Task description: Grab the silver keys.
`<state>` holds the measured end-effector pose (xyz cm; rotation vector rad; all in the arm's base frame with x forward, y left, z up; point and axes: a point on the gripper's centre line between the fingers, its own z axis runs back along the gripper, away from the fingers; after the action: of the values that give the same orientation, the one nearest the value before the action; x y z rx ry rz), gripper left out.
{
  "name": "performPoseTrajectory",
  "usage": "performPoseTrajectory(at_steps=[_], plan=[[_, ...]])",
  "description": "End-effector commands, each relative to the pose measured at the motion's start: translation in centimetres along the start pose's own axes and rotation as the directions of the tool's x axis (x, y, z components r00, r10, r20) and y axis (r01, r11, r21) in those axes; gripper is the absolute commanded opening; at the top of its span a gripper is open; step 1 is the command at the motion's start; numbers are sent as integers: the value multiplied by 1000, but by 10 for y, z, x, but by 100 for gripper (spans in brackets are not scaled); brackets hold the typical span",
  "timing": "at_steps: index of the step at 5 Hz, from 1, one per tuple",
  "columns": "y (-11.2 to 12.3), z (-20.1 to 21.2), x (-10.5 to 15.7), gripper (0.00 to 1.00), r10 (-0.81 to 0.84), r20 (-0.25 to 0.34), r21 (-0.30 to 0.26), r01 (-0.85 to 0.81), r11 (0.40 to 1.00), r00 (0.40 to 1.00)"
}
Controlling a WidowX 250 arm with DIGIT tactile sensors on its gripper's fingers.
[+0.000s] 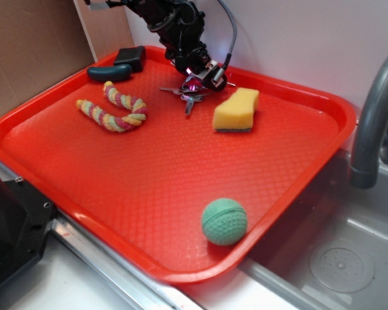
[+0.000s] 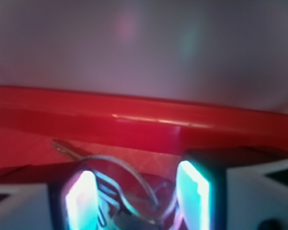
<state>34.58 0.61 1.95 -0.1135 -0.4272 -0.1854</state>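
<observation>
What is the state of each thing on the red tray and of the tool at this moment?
tool: open, lowered over the keys, fingers either side of them
silver keys: flat on the tray, not lifted
yellow sponge: lying flat, apart from the keys
rope toy: lying curved, untouched
green ball: resting near the front rim
red tray: flat beside the sink

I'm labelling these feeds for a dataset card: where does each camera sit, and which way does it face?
Exterior: off the tray's near corner, raised, looking down across it toward the back wall; shows the arm and gripper over the silver keys.
Wrist: on the gripper, low, facing the tray's far rim and wall; shows both lit fingers with the silver keys between them.
Shared: keys, gripper, tray.
</observation>
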Motion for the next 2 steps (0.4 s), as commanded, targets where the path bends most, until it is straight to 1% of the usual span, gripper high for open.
performPoseTrajectory(at_steps=[1,2], plan=[[2,21,6,0,-9,42,18,8,1000,999],[-1,34,3,0,9,54,26,-10,1000,998]])
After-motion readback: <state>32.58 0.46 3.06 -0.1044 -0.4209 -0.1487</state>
